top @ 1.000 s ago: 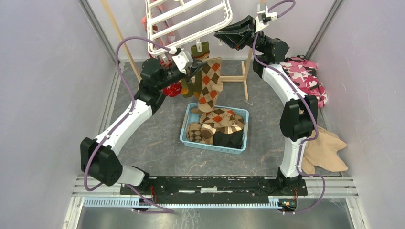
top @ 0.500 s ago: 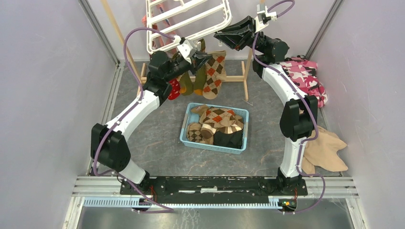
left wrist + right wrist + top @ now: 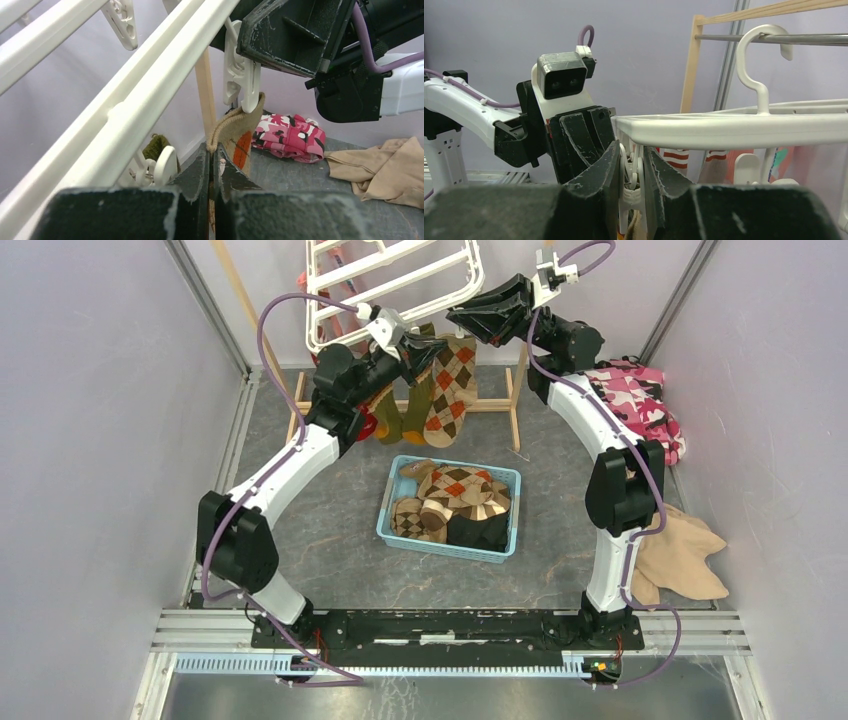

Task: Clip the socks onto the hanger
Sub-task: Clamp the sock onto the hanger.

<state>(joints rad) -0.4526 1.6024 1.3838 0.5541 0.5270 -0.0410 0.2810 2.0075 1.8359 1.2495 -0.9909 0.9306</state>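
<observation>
The white hanger [image 3: 390, 270] hangs at the back. My left gripper [image 3: 425, 340] is shut on the cuff of a tan and orange argyle sock [image 3: 450, 380] and holds it up under the hanger's rim. In the left wrist view the cuff [image 3: 240, 135] reaches the mouth of a white clip [image 3: 240, 80], with my left gripper [image 3: 213, 150] just below. My right gripper [image 3: 460, 312] is shut on that clip [image 3: 630, 187], squeezing it, seen in the right wrist view [image 3: 630, 150] under the hanger's rim [image 3: 734, 127]. Whether the clip grips the cuff is unclear.
Olive socks [image 3: 400, 415] hang from the hanger beside the held one. A light blue basket [image 3: 392, 520] holds more socks [image 3: 455, 495]. A wooden frame stand [image 3: 515, 390] stands behind. A pink camouflage cloth [image 3: 635, 400] and a beige cloth [image 3: 680, 560] lie at the right.
My left gripper has moved a little toward the hanger with the argyle sock, bringing it to the clip. The right gripper has stayed on the clip.
</observation>
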